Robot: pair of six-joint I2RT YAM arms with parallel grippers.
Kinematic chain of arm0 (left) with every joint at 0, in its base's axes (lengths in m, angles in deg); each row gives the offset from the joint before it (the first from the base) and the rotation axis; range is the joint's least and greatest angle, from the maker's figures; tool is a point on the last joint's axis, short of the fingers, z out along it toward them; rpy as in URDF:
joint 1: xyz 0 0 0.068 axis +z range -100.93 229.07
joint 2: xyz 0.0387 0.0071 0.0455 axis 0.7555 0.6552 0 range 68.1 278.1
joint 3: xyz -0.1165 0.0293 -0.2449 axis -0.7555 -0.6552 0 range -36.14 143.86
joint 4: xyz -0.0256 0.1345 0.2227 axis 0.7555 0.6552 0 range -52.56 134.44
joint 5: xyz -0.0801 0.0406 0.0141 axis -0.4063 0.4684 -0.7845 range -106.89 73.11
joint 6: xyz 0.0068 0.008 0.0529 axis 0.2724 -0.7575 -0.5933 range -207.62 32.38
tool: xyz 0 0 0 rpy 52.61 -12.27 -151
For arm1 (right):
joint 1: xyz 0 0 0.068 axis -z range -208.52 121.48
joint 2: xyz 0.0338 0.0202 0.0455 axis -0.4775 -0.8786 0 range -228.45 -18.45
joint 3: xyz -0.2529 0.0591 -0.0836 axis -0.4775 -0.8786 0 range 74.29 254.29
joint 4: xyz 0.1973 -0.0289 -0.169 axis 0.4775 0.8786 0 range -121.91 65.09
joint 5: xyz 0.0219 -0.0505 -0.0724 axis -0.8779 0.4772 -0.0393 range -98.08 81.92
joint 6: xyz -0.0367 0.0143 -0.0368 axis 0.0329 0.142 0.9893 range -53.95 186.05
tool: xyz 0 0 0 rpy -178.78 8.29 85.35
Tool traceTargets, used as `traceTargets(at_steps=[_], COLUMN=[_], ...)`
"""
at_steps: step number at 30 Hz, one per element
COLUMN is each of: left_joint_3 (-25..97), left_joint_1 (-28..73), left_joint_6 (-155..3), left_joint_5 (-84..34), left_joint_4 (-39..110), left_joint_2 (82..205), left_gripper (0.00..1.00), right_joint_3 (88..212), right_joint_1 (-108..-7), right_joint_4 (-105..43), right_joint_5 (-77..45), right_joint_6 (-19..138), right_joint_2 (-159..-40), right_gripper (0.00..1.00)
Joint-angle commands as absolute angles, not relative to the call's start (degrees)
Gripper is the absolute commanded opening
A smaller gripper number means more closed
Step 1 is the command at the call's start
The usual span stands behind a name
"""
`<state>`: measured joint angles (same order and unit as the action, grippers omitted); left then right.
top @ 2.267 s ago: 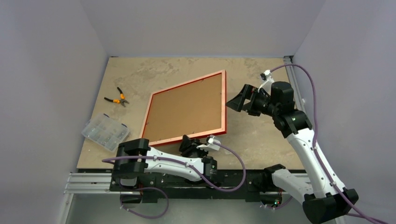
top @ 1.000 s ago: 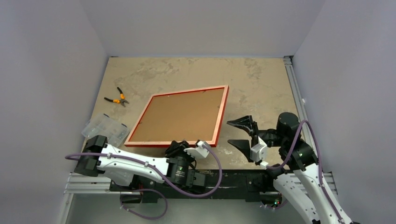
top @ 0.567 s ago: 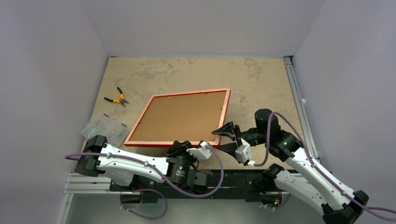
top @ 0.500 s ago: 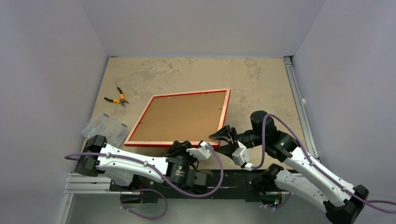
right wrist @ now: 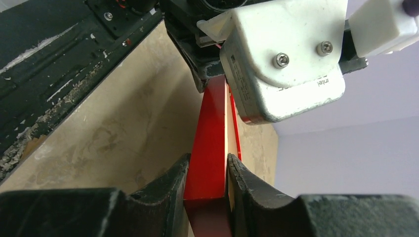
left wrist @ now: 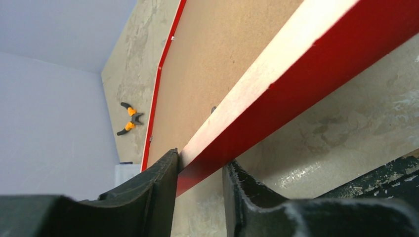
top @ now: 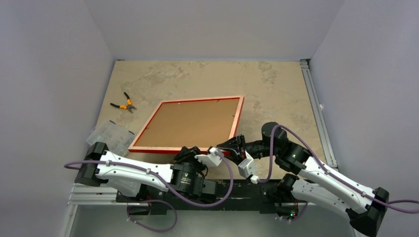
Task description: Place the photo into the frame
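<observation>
Your right pincer (top: 231, 146) has swung in from three o'clock to pinch the near corner of the frame (top: 236, 118). Your left pincer (top: 190, 153) pinches its near rail. Uneven lifting could twist it free.

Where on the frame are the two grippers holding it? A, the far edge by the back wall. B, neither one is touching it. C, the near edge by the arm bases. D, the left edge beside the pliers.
C: the left gripper and the right gripper each have a finger on either side of the red rail of the frame, along its near edge.
</observation>
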<state>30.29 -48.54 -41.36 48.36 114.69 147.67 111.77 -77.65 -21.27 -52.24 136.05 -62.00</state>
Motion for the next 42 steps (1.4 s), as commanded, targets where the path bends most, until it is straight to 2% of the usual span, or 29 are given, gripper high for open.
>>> traceTargets(at_steps=[1, 3, 6, 9, 17, 25, 30, 38, 42], left_joint_3=[33.88, 34.35, 36.01, 38.2, 39.21, 35.85, 34.17, 31.06, 27.59], left_joint_1=[-48.89, -48.9, -48.87, -48.93, -48.52, -41.97, -35.67, -27.98, -24.72], left_joint_6=[-37.52, -37.4, -35.69, -33.26, -43.45, -52.49, -53.98, -51.66, -49.45], left_joint_5=[48.21, 48.77, 50.25, 52.01, 49.93, 35.77, 26.03, 16.65, 12.02], left_joint_4=[108.54, 108.79, 110.48, 112.84, 100.7, 83.65, 77.74, 73.31, 72.23], left_joint_2=[145.22, 145.1, 144.97, 144.49, 139.43, 131.54, 128.43, 125.35, 123.5], left_gripper=[0.37, 0.48, 0.7, 0.79, 0.86, 0.91, 1.0, 1.0, 1.0], right_joint_3=[112.93, 113.73, 114.94, 115.53, 116.85, 119.9, 122.73, 127.74, 129.46], right_joint_1=[-77.23, -77.22, -77.22, -77.23, -77.24, -77.21, -77.21, -76.19, -70.75], right_joint_4=[-25.8, -25.66, -25.76, -26.75, -31.17, -31.57, -30.05, -25.29, -22.59], right_joint_5=[-44.75, -44.53, -43.83, -42.96, -37.8, -30.71, -22.9, -13.25, -16.51], right_joint_6=[128.17, 126.01, 121.85, 117.87, 104.08, 88.94, 78.79, 66.8, 57.92], right_joint_2=[-62.05, -62.49, -62.87, -62.94, -62.33, -62.99, -64.95, -68.54, -70.31], right_gripper=[0.0, 0.0, 0.0, 0.0, 0.0, 0.0, 0.0, 0.0, 0.0])
